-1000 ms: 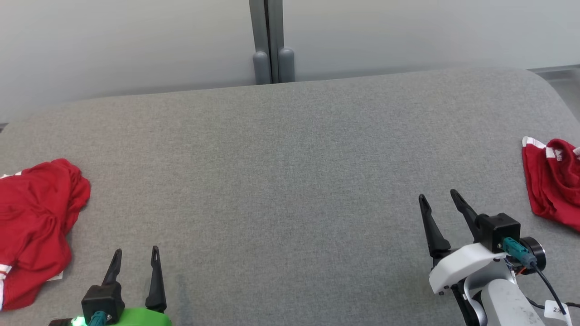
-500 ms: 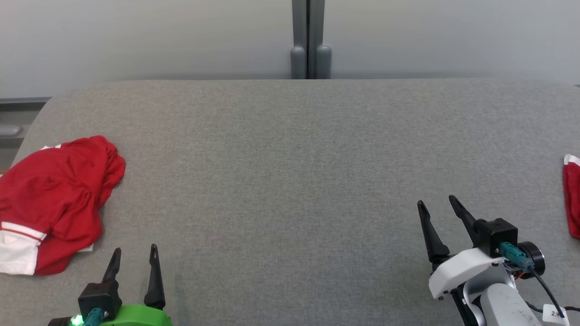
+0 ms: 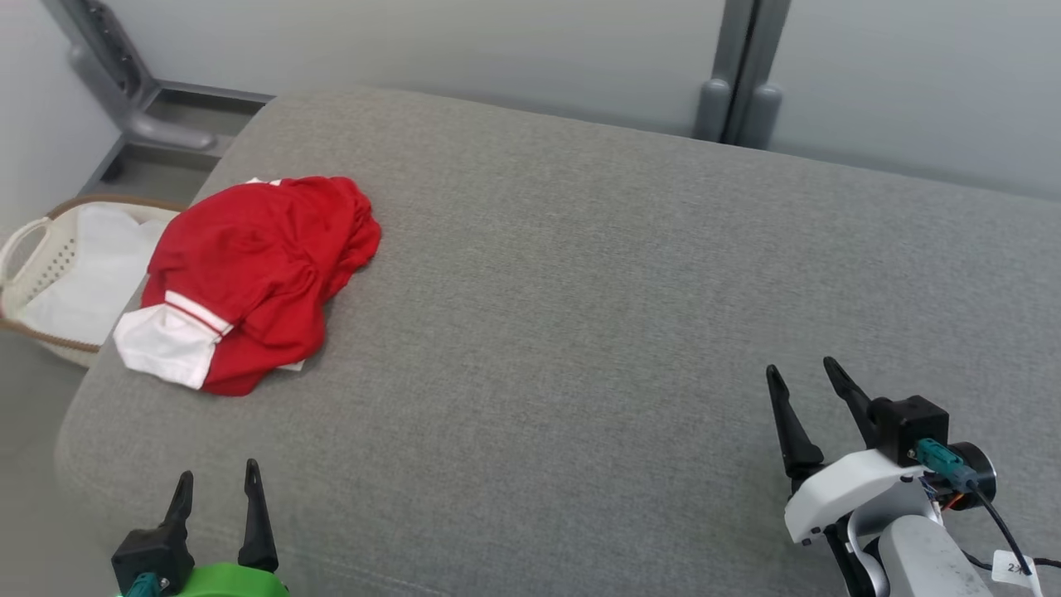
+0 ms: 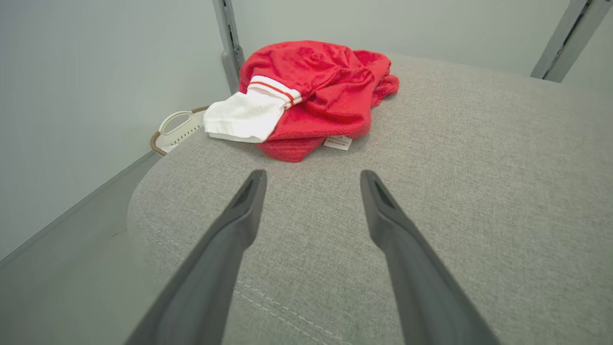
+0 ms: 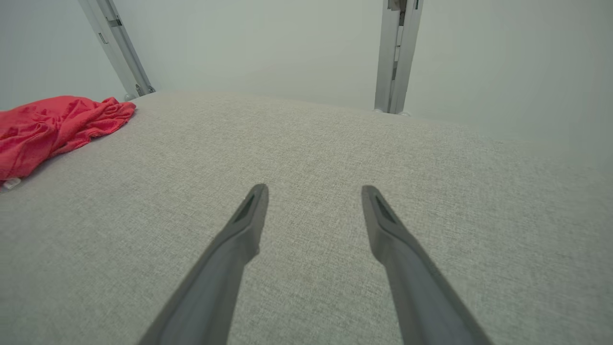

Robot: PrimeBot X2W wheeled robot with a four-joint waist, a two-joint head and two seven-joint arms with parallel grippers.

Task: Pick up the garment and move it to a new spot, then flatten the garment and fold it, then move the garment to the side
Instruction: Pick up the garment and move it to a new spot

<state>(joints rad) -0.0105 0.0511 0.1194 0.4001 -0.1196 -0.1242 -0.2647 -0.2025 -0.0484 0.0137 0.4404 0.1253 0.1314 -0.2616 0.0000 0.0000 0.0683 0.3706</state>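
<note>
Both pairs of jaws stand wide apart, with nothing held between them. The left gripper (image 3: 217,468) hangs over the near left corner of the broad grey woven-fabric padded surface (image 3: 580,290), its two long dark fingers pointing towards the crumpled red garment with a white, red-striped cuff (image 3: 257,265). The right gripper (image 3: 800,365) hangs over the near right part of the same surface, well apart from the garment.

The garment lies in a loose heap on the far left part of the padded surface, close to its left edge. Its white cuff (image 3: 170,348) points to the near left. In the left wrist view the garment (image 4: 316,81) sits ahead of the left gripper (image 4: 312,173), clear of the fingertips, and a small white label (image 4: 338,142) pokes out from its near edge. In the right wrist view the garment (image 5: 52,127) shows far off at the left, with bare grey fabric under the right gripper (image 5: 313,188).

On the floor just beside the surface's left edge stands a pale woven laundry basket with a brown rim (image 3: 21,240), with white cloth (image 3: 91,274) inside it
</note>
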